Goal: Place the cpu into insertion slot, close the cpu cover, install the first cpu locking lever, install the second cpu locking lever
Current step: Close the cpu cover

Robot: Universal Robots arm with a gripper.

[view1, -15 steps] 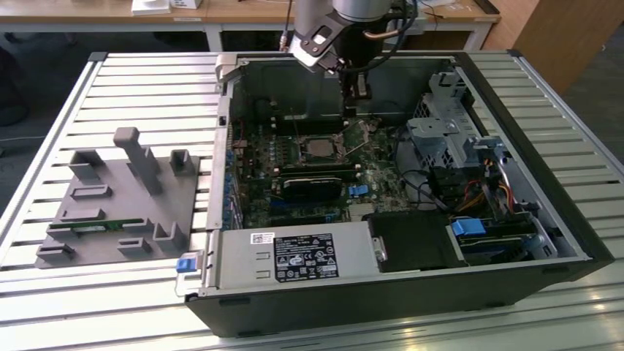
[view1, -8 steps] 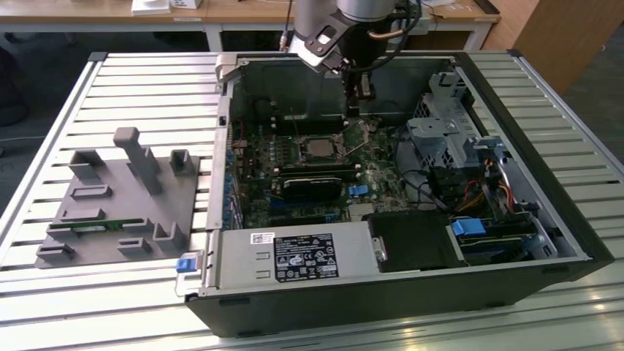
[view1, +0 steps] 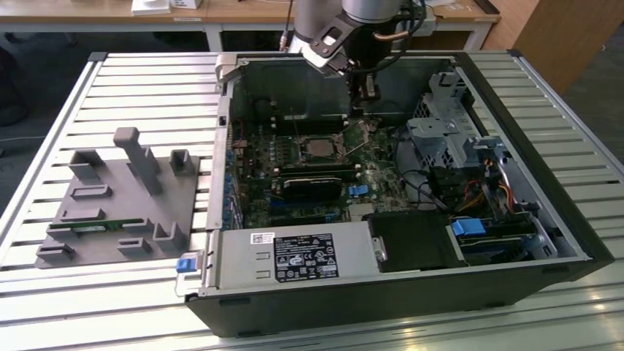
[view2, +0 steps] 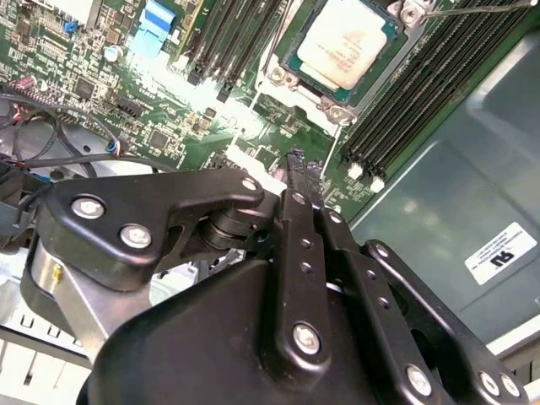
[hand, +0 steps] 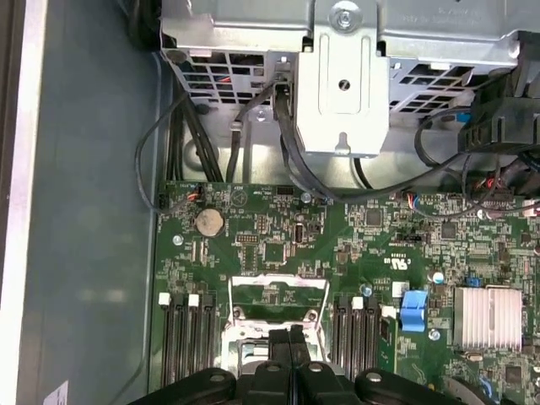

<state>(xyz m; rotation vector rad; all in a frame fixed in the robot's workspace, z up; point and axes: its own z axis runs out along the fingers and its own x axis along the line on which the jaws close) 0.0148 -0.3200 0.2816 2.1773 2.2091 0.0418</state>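
The gripper (view2: 295, 160) is pinched shut, with nothing seen between its fingers. The cpu (view2: 346, 42) sits in the insertion slot (view2: 291, 63), just ahead of and below the fingertips, slightly off their line.

Silvery-grey cpu (view2: 346, 42), green motherboard (hand: 278, 245), black end effector (view2: 297, 162), blue connector (hand: 413, 310), black memory slots (hand: 181, 337), grey slatted table (view1: 146, 88)
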